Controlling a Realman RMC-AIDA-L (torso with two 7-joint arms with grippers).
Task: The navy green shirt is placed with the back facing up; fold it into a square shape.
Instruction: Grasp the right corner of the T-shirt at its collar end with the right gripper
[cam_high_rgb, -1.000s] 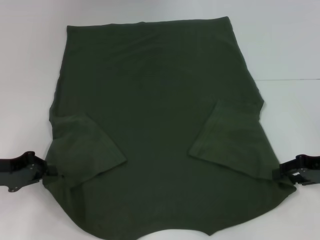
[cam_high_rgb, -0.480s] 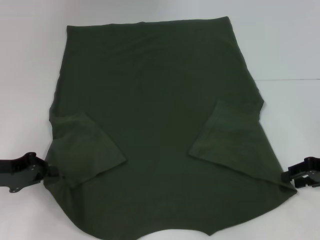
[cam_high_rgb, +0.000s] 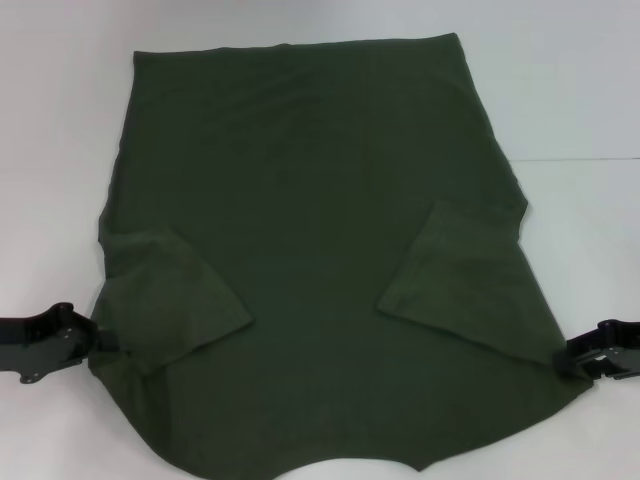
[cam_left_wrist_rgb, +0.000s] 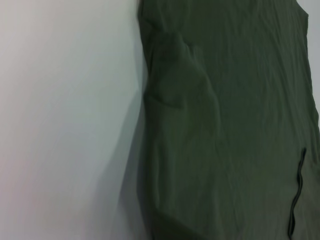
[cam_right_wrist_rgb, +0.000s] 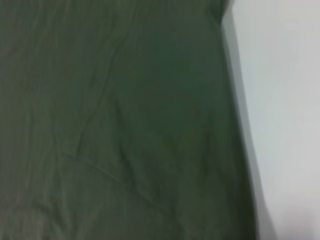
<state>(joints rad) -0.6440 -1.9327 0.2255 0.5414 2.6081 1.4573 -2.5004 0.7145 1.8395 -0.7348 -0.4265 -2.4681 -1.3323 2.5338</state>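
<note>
The navy green shirt (cam_high_rgb: 310, 250) lies flat on the white table (cam_high_rgb: 570, 90), plain side up, with its neckline at the near edge. Both short sleeves are folded inward onto the body: one on the left (cam_high_rgb: 170, 295), one on the right (cam_high_rgb: 460, 285). My left gripper (cam_high_rgb: 95, 342) sits at the shirt's left edge near the shoulder, touching the cloth. My right gripper (cam_high_rgb: 572, 358) sits at the right edge near the other shoulder. The left wrist view shows the shirt (cam_left_wrist_rgb: 225, 125) with its folded sleeve beside bare table. The right wrist view shows the shirt (cam_right_wrist_rgb: 125, 125) and its edge.
White table surface surrounds the shirt on the left, right and far sides. A faint seam line crosses the table at the right (cam_high_rgb: 580, 158). The shirt's near edge runs out of the head view at the bottom.
My right gripper has drawn outward off the shirt's edge and dropped a little lower, then come back in slightly. My left gripper has stayed in place. The shirt has not moved.
</note>
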